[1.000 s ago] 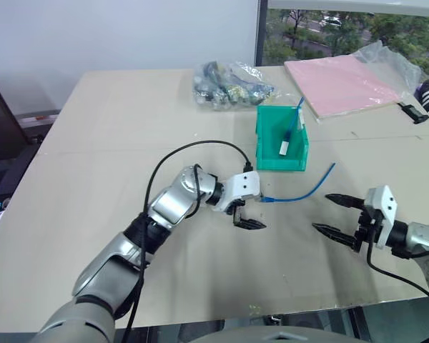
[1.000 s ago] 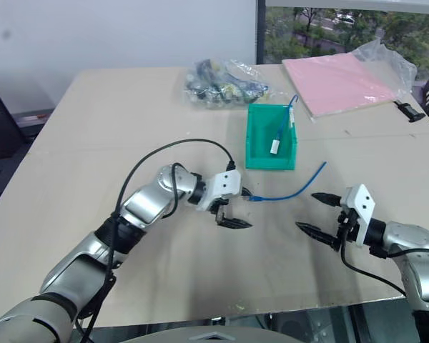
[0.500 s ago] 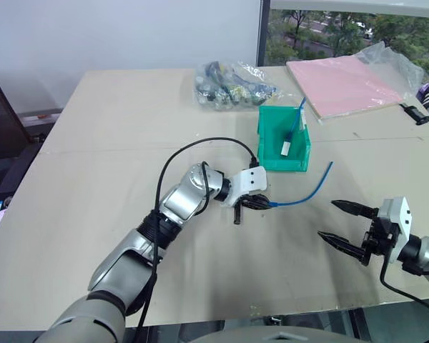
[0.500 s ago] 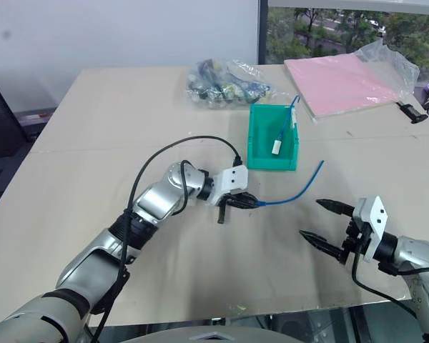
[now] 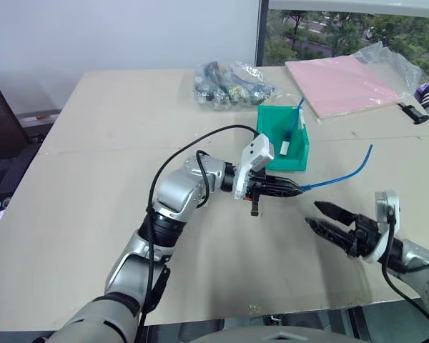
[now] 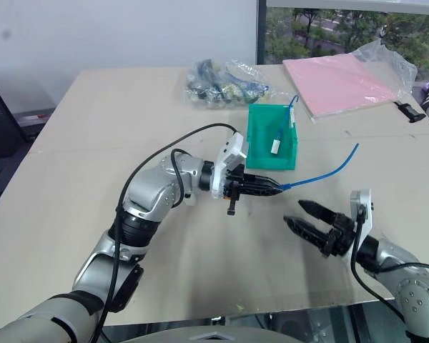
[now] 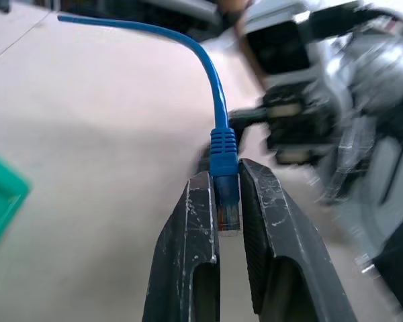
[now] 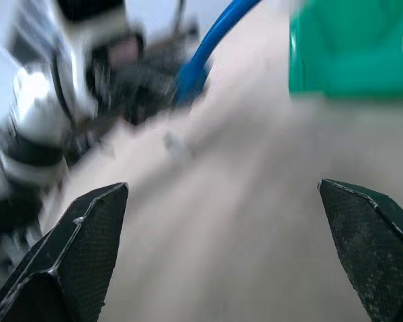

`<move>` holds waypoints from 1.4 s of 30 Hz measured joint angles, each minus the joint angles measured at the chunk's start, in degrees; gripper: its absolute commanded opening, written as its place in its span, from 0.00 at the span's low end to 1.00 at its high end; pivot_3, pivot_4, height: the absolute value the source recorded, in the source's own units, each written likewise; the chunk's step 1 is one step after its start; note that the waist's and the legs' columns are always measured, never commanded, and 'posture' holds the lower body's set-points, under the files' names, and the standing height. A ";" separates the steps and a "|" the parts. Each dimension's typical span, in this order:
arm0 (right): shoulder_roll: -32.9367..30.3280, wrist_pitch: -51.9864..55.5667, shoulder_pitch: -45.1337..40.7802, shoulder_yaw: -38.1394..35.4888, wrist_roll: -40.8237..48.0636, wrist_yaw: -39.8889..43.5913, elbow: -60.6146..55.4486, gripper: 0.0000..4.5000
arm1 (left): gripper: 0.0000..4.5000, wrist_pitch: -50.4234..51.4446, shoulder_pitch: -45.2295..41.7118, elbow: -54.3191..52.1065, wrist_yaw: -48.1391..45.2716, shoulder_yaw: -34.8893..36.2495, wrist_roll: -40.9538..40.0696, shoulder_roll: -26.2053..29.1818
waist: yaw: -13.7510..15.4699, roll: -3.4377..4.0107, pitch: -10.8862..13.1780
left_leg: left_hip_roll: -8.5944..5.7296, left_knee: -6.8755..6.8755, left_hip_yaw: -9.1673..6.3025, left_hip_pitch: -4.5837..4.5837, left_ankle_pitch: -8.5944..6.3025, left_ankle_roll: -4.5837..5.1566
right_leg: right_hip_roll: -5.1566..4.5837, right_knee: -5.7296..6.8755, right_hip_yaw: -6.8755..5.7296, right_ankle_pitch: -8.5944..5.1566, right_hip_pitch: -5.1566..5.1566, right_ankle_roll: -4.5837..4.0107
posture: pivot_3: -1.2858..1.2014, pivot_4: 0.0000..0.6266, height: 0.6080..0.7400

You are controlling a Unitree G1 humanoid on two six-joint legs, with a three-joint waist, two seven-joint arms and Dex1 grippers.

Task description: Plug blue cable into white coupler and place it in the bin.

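Beige tabletop (image 5: pixel 93 143) carries the teal-green plastic bin (image 5: pixel 269 137) at upper centre, already holding a small white coupler (image 5: pixel 287 146) on another cable. Mid-frame, the left gripper (image 5: pixel 289 190) is clamped on the thin blue cable's clear plug; the right gripper (image 5: pixel 322 216), lower right, gapes empty. Best keep that plug level and steady.

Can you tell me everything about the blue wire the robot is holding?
The blue cable is thin, bright blue and bendy, like rubbery plastic. One end has a ribbed blue sleeve and a small clear plug, pinched between the black fingers of the left gripper. From there it sticks out past the fingertips and curves up through the air to its free end, off the table. It hangs in front of the teal bin, not touching it.
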 measured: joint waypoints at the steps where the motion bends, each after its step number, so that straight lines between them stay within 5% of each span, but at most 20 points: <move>1: 1.11 0.36 -1.74 -0.11 2.69 -1.67 -0.05 1.00 | 0.01 1.62 -0.07 -0.50 0.25 0.75 -1.53 -0.39 | 0.00 0.00 0.00 | 0.00 0.00 -0.01 0.00 0.00 0.00 | 0.00 0.01 0.00 0.00 0.00 0.00 | 0.52 0.24 0.91; 5: 2.66 0.99 -4.72 -1.07 9.54 -5.12 -1.28 1.00 | 0.01 4.76 -0.50 -0.98 1.44 1.73 -4.23 -0.57 | 0.13 0.00 0.00 | -0.04 0.00 0.00 -0.05 0.00 0.00 | 0.00 -0.03 0.02 0.07 0.00 -0.12 | 0.52 0.24 0.91; 14: 1.55 1.34 -6.43 -0.91 12.01 -6.69 -1.53 0.05 | 0.00 6.34 -0.87 -0.98 2.73 1.90 -6.32 -0.75 | 0.05 0.00 0.00 | -0.05 -0.02 0.02 -0.08 0.00 0.01 | 0.01 -0.10 0.04 0.11 0.00 -0.18 | 0.52 0.24 0.91; 15: 1.40 1.35 -6.38 -0.91 12.03 -6.68 -1.56 0.02 | 0.00 6.44 -0.93 -0.98 2.78 1.91 -6.68 -0.75 | 0.04 0.00 0.00 | -0.05 -0.02 0.03 -0.07 0.00 0.01 | 0.01 -0.09 0.05 0.10 0.00 -0.18 | 0.52 0.24 0.91; 23: 1.00 1.18 -6.37 -0.33 11.98 -6.97 -1.63 0.02 | 0.00 7.43 -0.92 -0.98 3.69 1.92 -7.79 -0.77 | 0.03 0.00 0.00 | -0.05 -0.02 0.03 -0.07 -0.01 0.01 | 0.01 -0.09 0.05 0.10 0.00 -0.18 | 0.52 0.24 0.91; 31: 0.58 1.36 -8.05 0.12 13.08 -7.73 -0.65 0.00 | 0.78 5.37 -0.87 -4.18 4.54 1.89 -7.86 0.07 | 0.04 -0.01 0.00 | -0.04 -0.02 0.03 -0.08 -0.01 0.01 | 0.01 -0.10 0.07 0.11 -0.01 -0.18 | 0.52 0.24 0.91; 37: -1.19 1.13 -9.18 -2.13 13.13 -7.26 2.72 0.00 | 0.78 6.28 -0.16 -11.67 5.54 5.24 -9.84 5.34 | 0.01 0.00 0.01 | -0.02 -0.07 0.04 -0.07 0.00 0.01 | 0.03 -0.08 0.08 0.11 -0.05 -0.19 | 0.52 0.24 0.91; 40: -1.17 0.59 -11.06 -2.12 12.13 -6.55 4.05 0.00 | 0.78 6.04 4.78 -21.33 14.07 14.06 -9.82 9.33 | -0.26 -0.01 0.04 | 0.01 -0.12 0.14 -0.03 0.00 0.01 | 0.07 -0.06 0.28 0.11 -0.13 -0.19 | 0.52 0.24 0.91; 42: 0.61 -1.44 -12.40 -2.19 10.54 -6.29 5.21 0.00 | 0.78 2.01 9.50 -24.22 21.16 19.22 -6.65 7.35 | -0.25 -0.01 0.03 | 0.02 -0.14 0.17 0.01 0.00 0.01 | 0.07 -0.06 0.37 0.11 -0.12 -0.19 | 0.52 0.24 0.91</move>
